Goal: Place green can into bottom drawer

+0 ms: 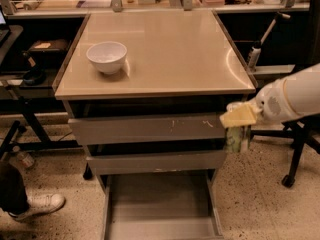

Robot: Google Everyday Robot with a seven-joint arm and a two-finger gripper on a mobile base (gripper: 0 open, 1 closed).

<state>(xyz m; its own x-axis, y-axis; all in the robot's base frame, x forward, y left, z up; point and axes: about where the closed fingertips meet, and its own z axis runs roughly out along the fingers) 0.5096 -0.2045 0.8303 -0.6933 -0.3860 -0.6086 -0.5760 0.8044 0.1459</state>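
My gripper (239,126) comes in from the right on a white arm and is shut on the green can (237,139), which hangs below the yellowish fingers (240,116). The can is in the air by the cabinet's front right corner, level with the top drawer. The bottom drawer (162,204) is pulled open below and to the left of it, its grey floor bare.
A white bowl (107,57) stands on the tan cabinet top (165,49). Two grey drawers (150,129) above the bottom one are slightly out. An office chair base (295,154) is at the right. A person's shoe (42,204) is at the lower left.
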